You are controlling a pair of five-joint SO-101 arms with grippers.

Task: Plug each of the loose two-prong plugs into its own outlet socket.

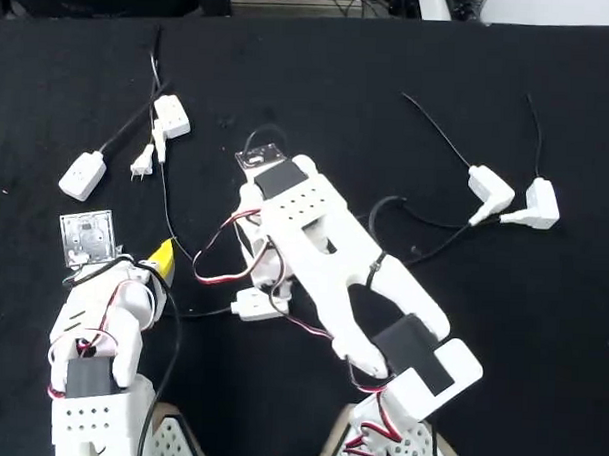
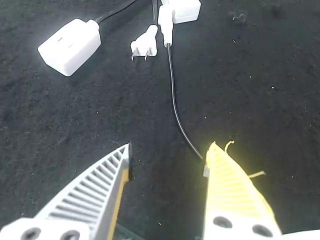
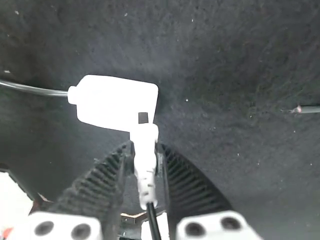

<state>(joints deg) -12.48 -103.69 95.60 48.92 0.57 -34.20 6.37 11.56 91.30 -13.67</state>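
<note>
Evidently the left gripper (image 2: 167, 155), fingers spread, is the nearer one: the loose plug (image 2: 144, 46) lies straight ahead, prongs pointing back toward it, just beside a free socket (image 2: 70, 46), while the right gripper (image 3: 145, 150) is clamped on a plug (image 3: 144, 137) butted against its socket (image 3: 112, 102).

White plug (image 3: 144, 150), seemingly black cord (image 3: 153, 227)

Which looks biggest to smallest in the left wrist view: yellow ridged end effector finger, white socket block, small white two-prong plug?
1. Yellow ridged end effector finger, enlarged by nearness to the camera.
2. White rectangular socket block.
3. Small white two-prong plug.
</note>
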